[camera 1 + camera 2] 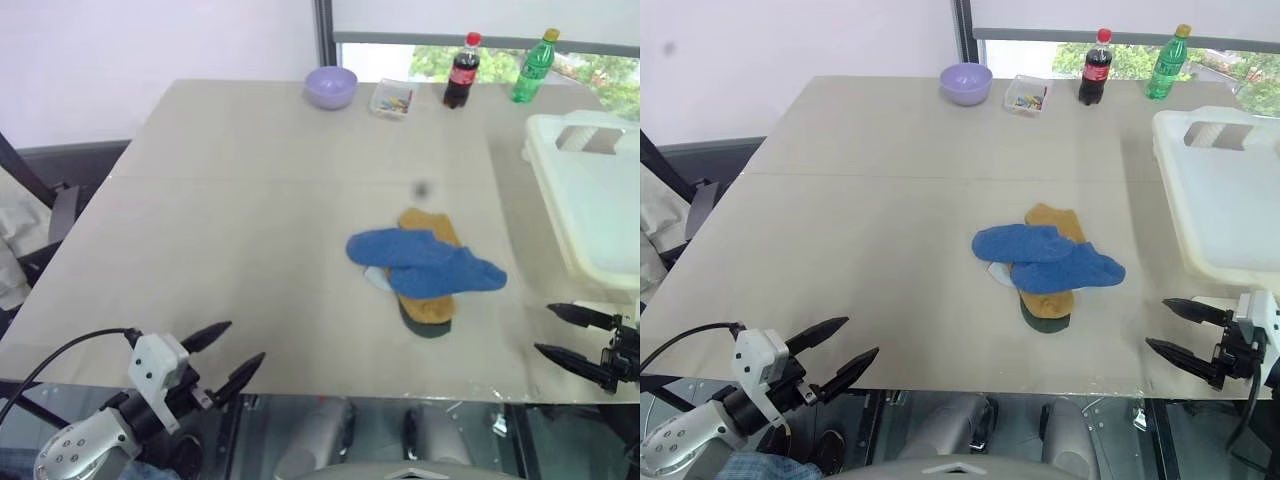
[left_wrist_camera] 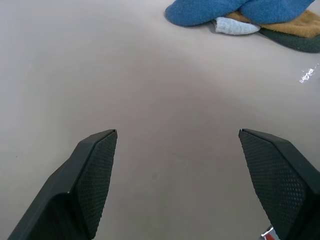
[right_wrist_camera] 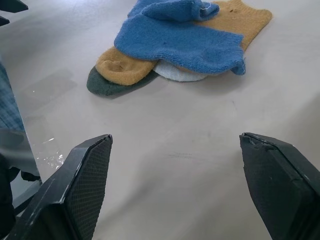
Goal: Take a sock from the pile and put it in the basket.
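We can read no text, number or sign anywhere. The dark cola bottle (image 1: 1095,68) with the red cap, standing at the far edge of the counter (image 1: 870,200), wears a red label, but its lettering is too small for us to make out. Just beside that bottle, the green bottle (image 1: 1166,62) with the yellow cap shows a label band whose print we likewise cannot read.
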